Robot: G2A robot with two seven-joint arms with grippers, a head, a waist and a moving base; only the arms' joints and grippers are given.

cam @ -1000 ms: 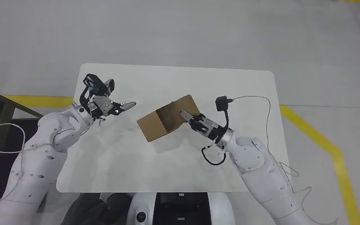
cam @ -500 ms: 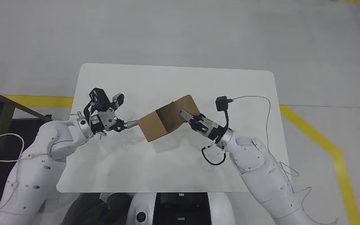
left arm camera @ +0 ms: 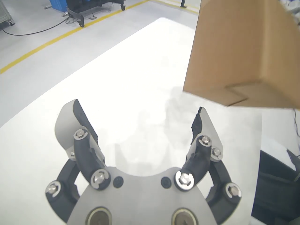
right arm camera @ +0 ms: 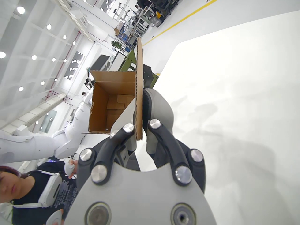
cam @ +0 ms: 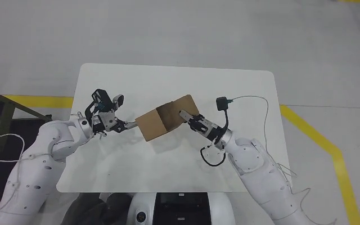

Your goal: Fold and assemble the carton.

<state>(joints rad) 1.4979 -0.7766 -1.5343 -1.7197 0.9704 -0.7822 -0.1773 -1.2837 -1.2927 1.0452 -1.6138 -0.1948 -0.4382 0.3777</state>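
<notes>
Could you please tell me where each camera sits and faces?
Top view: overhead, looking down at table and carton; left arm and right arm show.
Left wrist view: on that wrist, facing the carton's outside; left jaws open.
Right wrist view: on that wrist, looking into the carton; right jaws shut on its flap.
All three share the carton.

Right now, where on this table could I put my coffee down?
The far strip of the table beyond the carton is bare, and so is the near strip between the arms. The middle is crowded: left gripper, carton, right gripper, and a cable by the right arm.
</notes>
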